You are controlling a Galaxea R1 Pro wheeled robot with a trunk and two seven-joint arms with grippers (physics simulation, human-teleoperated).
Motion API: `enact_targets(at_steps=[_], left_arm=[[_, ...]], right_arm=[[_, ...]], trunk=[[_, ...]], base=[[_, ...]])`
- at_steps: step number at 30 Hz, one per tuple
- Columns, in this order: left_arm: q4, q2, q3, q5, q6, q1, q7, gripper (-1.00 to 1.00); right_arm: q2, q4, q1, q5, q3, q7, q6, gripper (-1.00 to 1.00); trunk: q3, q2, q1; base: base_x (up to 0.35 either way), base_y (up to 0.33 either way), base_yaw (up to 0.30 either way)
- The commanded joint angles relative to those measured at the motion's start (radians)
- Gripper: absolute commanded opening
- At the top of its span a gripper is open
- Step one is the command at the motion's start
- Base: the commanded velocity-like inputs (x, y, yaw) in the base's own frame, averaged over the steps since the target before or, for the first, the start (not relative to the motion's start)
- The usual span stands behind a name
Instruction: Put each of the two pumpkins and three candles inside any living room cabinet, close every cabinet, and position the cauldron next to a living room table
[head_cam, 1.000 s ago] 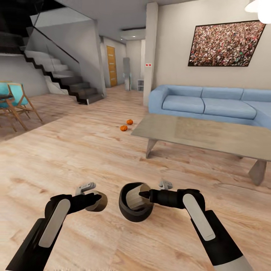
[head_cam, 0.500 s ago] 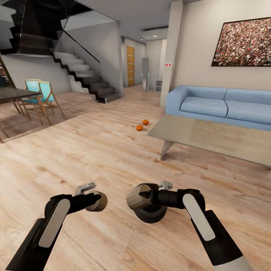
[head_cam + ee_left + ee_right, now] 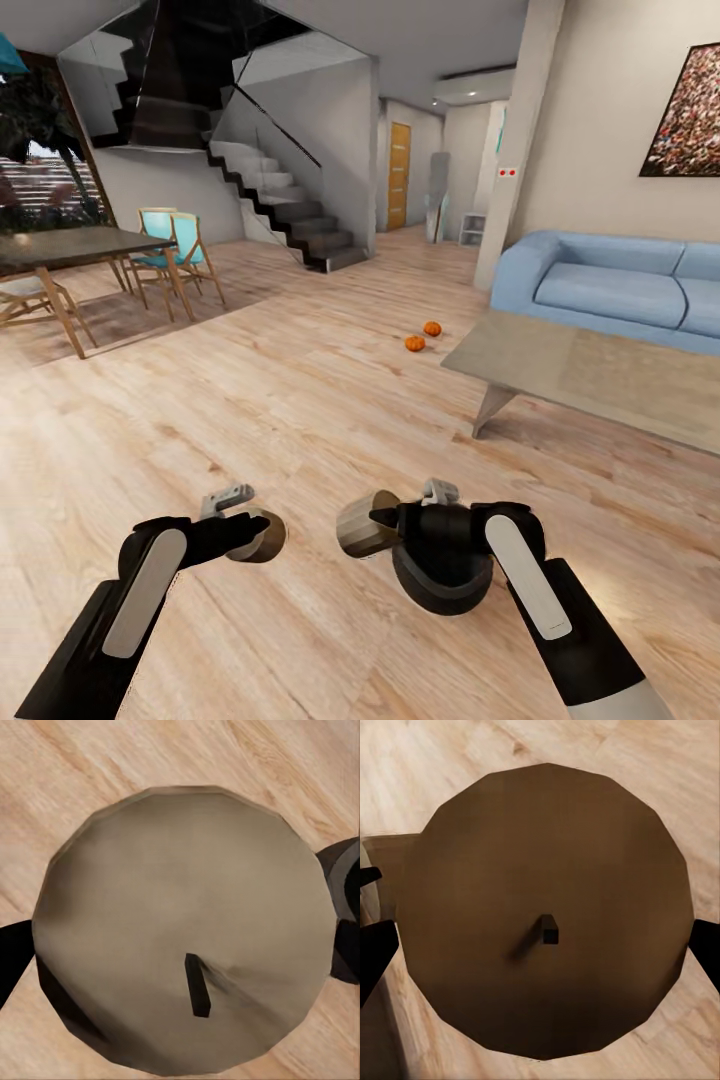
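**Both grippers holding candles; pumpkins on floor at frame centre**

In the head view, the left gripper at lower left is clamping a candle between its fingers. The right gripper at lower centre is clamping a second candle, positioned just left of the black cauldron on the floor. Each wrist view is showing a candle top with its wick. Two pumpkins are sitting near each other on the wooden floor, right of centre, near the coffee table corner.
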Motion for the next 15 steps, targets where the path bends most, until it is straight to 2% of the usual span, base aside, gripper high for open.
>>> enact_targets(at_steps=[1, 8, 11, 15], left_arm=[[0.000, 0.001, -0.002, 0.011, 0.000, -0.001, 0.009, -1.00], [0.000, 0.001, -0.002, 0.012, 0.000, -0.001, 0.009, -1.00], [0.000, 0.001, -0.002, 0.018, 0.000, -0.001, 0.009, -1.00], [0.000, 0.001, -0.002, 0.031, 0.000, -0.001, 0.009, -1.00]], right_arm=[[-0.001, -0.002, -0.001, -0.017, 0.001, -0.011, 0.001, -1.00], [0.000, -0.002, -0.001, -0.016, 0.001, -0.011, 0.001, -1.00], [0.000, -0.002, -0.001, -0.016, 0.001, -0.011, 0.001, -1.00], [0.000, -0.002, -0.001, -0.015, 0.001, -0.011, 0.001, -1.00]], trunk=[[-0.001, 0.000, 0.000], [-0.001, 0.000, 0.000], [-0.001, 0.000, 0.000], [-0.001, 0.000, 0.000]], base=[[0.232, 0.169, 0.292], [0.222, 0.188, 0.293], [0.060, 0.185, 0.292], [0.017, 0.061, 0.292]])
